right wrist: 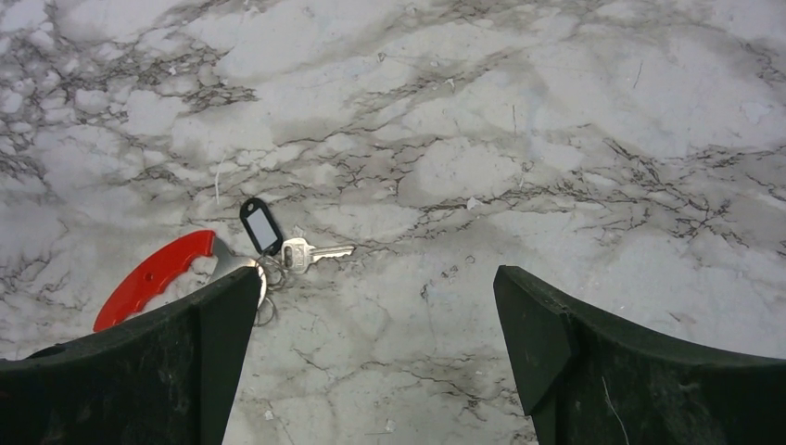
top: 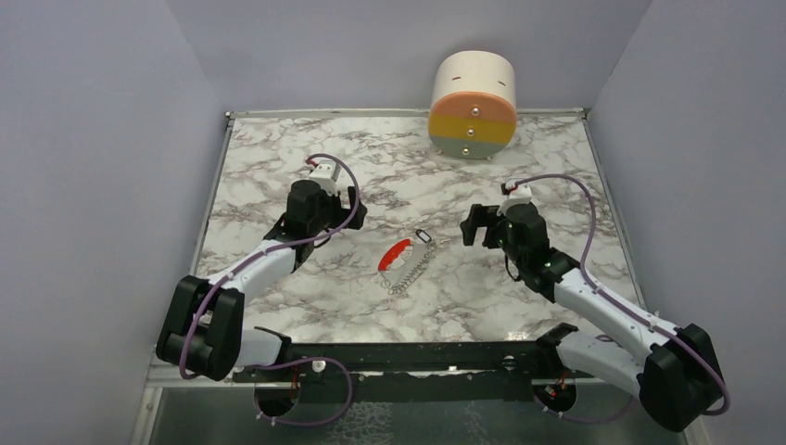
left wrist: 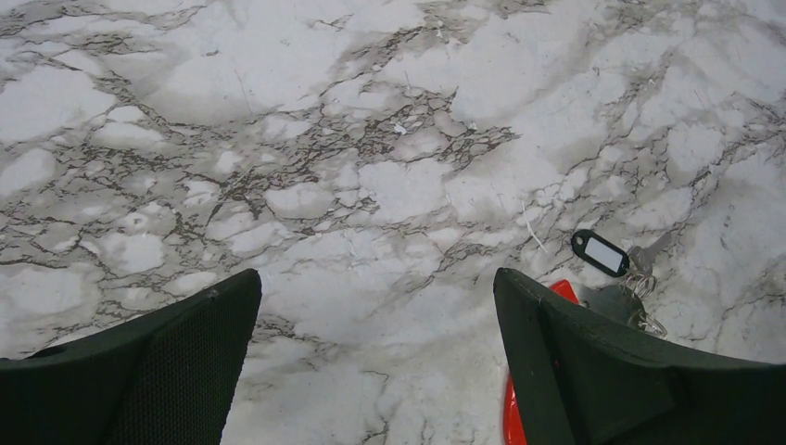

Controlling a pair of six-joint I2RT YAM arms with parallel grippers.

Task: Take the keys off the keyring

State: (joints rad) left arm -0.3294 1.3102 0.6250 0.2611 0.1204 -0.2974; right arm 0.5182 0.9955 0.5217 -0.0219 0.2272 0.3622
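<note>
My left pincer point(left wrist: 375, 283) and my right pincer point(right wrist: 375, 273) are both wide open and hold nothing. They hang over the table point(top: 278, 167), one on each side of the keys point(top: 404, 260), which lie flat in the middle. The key tag, a small dark oval, is at their far end. It is tiny and flat, so my fingers point(right wrist: 185, 352) may slip off, or push the whole bunch away

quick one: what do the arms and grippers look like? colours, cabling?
Left arm and right arm match: white links, bulky black joint housings, and a purple cable looping along each. Left gripper and right gripper are black, with broad wedge-shaped fingers; the pads look finely textured.
</note>
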